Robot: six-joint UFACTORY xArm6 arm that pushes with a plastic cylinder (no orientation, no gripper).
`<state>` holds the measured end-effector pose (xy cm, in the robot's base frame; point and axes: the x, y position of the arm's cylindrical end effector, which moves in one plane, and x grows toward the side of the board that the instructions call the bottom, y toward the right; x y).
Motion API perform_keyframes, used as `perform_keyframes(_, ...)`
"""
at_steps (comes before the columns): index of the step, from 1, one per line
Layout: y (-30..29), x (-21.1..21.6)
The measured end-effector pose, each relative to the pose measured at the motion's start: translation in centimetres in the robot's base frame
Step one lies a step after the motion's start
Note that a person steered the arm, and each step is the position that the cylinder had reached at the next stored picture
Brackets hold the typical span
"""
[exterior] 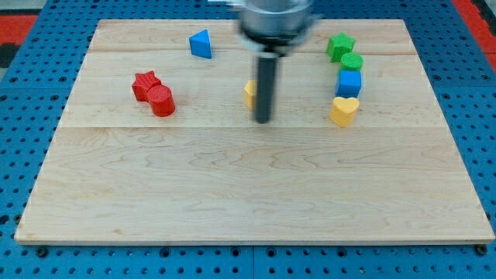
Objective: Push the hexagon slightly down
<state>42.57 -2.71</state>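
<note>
A yellow block (249, 93), probably the hexagon, sits near the board's upper middle and is mostly hidden behind my rod, so only its left edge shows. My tip (263, 121) rests on the board just below and right of that yellow block, close to it or touching; I cannot tell which.
A red star (144, 83) and red cylinder (163, 101) touch at the left. A blue triangle (201, 44) sits at the top. At the right a green star (339, 46), green cylinder (352, 62), blue cube (349, 82) and yellow heart (344, 110) form a column. The wooden board (248, 201) lies on a blue pegboard.
</note>
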Motion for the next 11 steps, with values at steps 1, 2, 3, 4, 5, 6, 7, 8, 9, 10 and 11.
perform_keyframes(1,-5.4,-2.1)
perform_keyframes(2,-3.9,-5.7)
perform_keyframes(3,0.0,-6.1)
perform_keyframes(4,2.6,-6.2)
perform_keyframes(5,5.3,-6.2)
perform_keyframes(6,7.6,-8.1)
perform_keyframes(7,9.0,-5.4)
perform_keyframes(8,7.8,0.2)
perform_keyframes(9,6.4,0.2)
perform_keyframes(10,-2.4,-0.6)
perform_keyframes(11,-1.0,3.9)
